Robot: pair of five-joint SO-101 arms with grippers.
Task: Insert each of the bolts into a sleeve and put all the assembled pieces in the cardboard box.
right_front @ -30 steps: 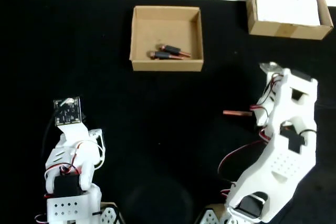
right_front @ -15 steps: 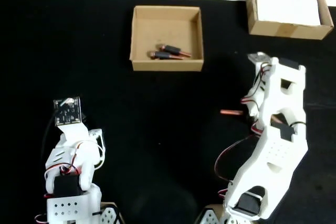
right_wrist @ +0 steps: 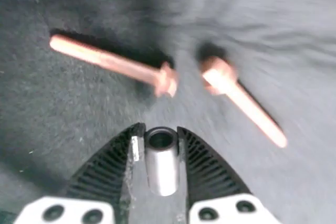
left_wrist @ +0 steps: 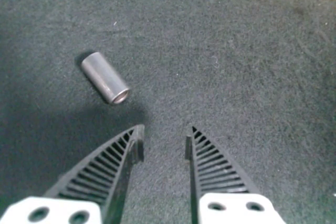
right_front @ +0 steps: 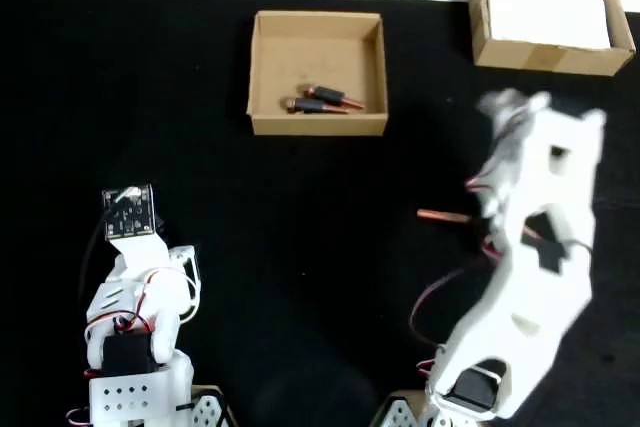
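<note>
My right gripper point(right_wrist: 159, 132) is shut on a grey metal sleeve point(right_wrist: 160, 163), its open end facing forward. Just beyond it two copper bolts lie on the black mat, one point(right_wrist: 113, 62) pointing away to one side and the other point(right_wrist: 241, 98) to the opposite side, heads close together. From above, one bolt point(right_front: 443, 216) shows beside the right arm point(right_front: 530, 227). My left gripper point(left_wrist: 164, 142) is open over the mat, with a loose grey sleeve point(left_wrist: 106, 77) lying a little ahead of one finger. The cardboard box point(right_front: 262, 67) holds two assembled pieces point(right_front: 320, 100).
A second cardboard box point(right_front: 545, 55) with a white insert stands at the far right corner. The left arm point(right_front: 135, 292) sits at the near left. A black mat covers the table between the arms and the boxes.
The right arm has shifted a little left and toward the far side, and is blurred with motion now. The bolt beside it stays about where it was. The left arm has not moved.
</note>
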